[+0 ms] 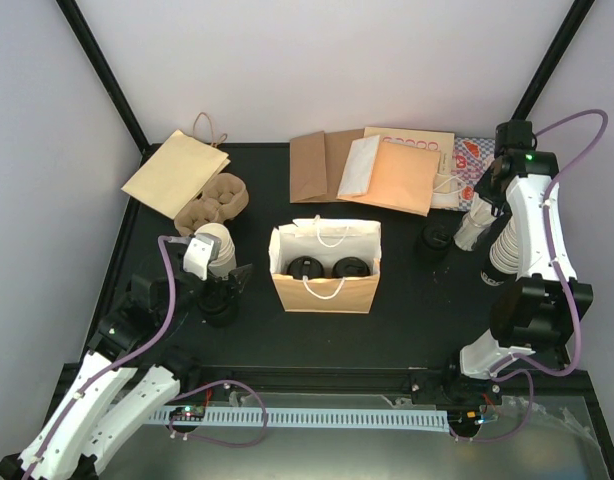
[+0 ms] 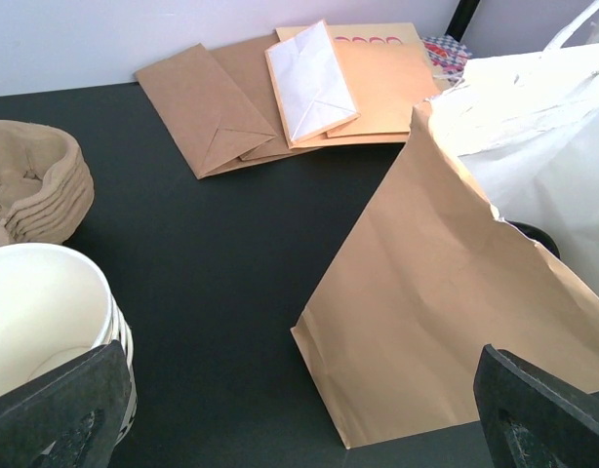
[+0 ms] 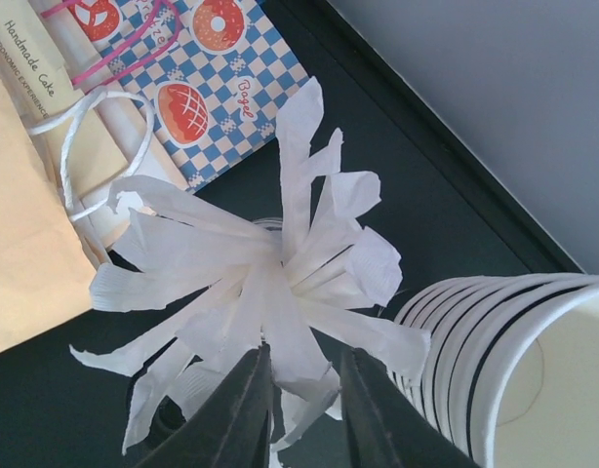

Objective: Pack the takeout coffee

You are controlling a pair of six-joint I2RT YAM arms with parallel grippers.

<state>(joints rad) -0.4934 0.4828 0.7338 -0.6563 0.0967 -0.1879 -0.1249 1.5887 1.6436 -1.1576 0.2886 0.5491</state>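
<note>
Both small cream-white paper cups with round black plastic sip lids (image 1: 305,267) stand side by side inside the open brown kraft paper bag with white lining and string handles (image 1: 327,292), at the middle of the black table (image 1: 407,310). At the bag's 9 o'clock, your left gripper (image 2: 299,409) gapes fully wide and holds nothing, just beside a stack of lidless cream cups (image 1: 213,243). At the bag's 2 o'clock, your right gripper (image 3: 304,390) has its jaws set narrow around a fanned bunch of white paper wrappers (image 3: 270,283). You cannot tell whether it actually pinches them.
</note>
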